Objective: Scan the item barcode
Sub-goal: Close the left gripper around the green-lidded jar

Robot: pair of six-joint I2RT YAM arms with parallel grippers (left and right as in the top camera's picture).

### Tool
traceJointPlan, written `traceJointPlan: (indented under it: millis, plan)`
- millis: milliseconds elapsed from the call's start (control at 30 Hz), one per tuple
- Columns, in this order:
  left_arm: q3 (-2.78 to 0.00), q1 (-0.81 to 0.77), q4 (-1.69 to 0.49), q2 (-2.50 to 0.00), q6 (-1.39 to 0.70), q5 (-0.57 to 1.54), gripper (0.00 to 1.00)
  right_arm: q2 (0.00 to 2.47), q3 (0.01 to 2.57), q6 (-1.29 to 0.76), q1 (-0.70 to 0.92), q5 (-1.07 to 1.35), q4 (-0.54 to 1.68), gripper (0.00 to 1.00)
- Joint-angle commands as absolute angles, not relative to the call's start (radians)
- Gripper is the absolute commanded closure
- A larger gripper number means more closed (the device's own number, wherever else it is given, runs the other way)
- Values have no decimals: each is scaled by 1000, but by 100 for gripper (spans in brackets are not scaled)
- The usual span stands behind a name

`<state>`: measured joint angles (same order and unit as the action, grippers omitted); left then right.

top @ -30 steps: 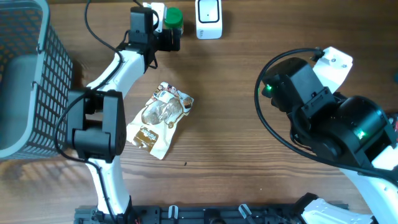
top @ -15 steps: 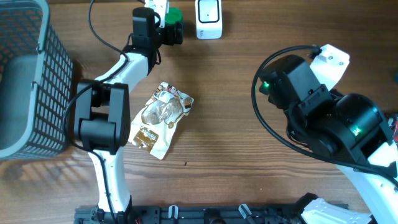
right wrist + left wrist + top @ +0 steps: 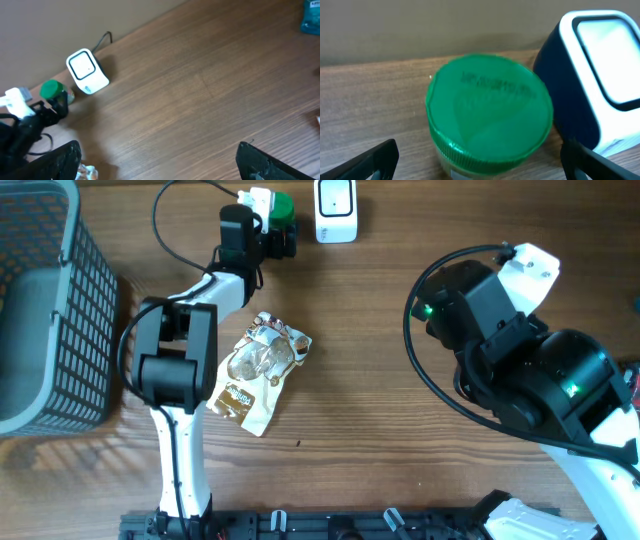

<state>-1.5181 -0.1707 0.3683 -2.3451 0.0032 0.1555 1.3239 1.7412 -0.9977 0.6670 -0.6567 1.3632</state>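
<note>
While both claws stand spread wide and hold nothing, the green-lidded jar (image 3: 281, 206) sits upright at the top edge of the bench (image 3: 400, 380), left of centre in the overhead view. The white scanner (image 3: 337, 210) stands just to the right of it, close but apart. The left claw (image 3: 481, 161) points at the jar from below in the frame. In its wrist view the two fingertips (image 3: 379, 156) show at the lower corners with the jar centred just ahead of the gap between them, and no contact is visible.

A clear snack pouch (image 3: 258, 370) lies flat on the bench beside the left arm, well below the jar. A grey basket (image 3: 45, 310) fills the left edge.

The right claw (image 3: 159, 160) hangs high over the right half of the bench, well away from the jar. A blue packet (image 3: 311, 17) shows at the upper right corner of its wrist view.
</note>
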Motion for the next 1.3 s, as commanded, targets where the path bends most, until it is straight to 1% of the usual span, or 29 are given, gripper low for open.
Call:
traceJointPlan:
  millis: [0,300,367,400,467,533,600,733,867,1033,1167,1200,1233,1267]
  plan:
    - [-1572,-173,379,-2392,15,167,0,1345,1740,-965,670,-685,1342,0]
    - [-1616,-172,402,-2442,15,160,1,1374,1740,-965,670,-684,1339,0]
    - [-1616,-171,409,-2444,15,159,8,1377,1740,-965,670,-684,1339,0]
    - [-1616,-170,413,-2445,15,160,13,1378,1740,-965,670,-684,1339,0]
    - [-1616,-170,417,-2445,15,160,14,1379,1740,-966,670,-684,1339,0]
    - [-1616,-170,421,-2445,15,160,18,1382,1740,-968,670,-684,1339,0]
    - [-1616,-170,420,-2445,15,159,20,1384,1740,-968,670,-684,1339,0]
    - [-1616,-170,419,-2444,15,160,28,1384,1740,-966,670,-685,1344,0]
    - [-1616,-170,399,-2441,15,160,30,1384,1740,-957,670,-685,1347,0]
    - [-1616,-170,295,-2403,15,160,30,1384,1740,-942,657,-684,1348,0]
    - [-1616,-170,220,-2354,15,160,36,1384,1740,-942,646,-683,1351,0]
    - [-1616,-170,221,-2346,15,160,35,1384,1740,-942,646,-682,1351,0]
    - [-1616,-170,232,-2344,15,160,21,1384,1740,-942,646,-680,1351,0]
    - [-1616,-170,243,-2344,15,160,0,1384,1740,-942,646,-680,1351,0]
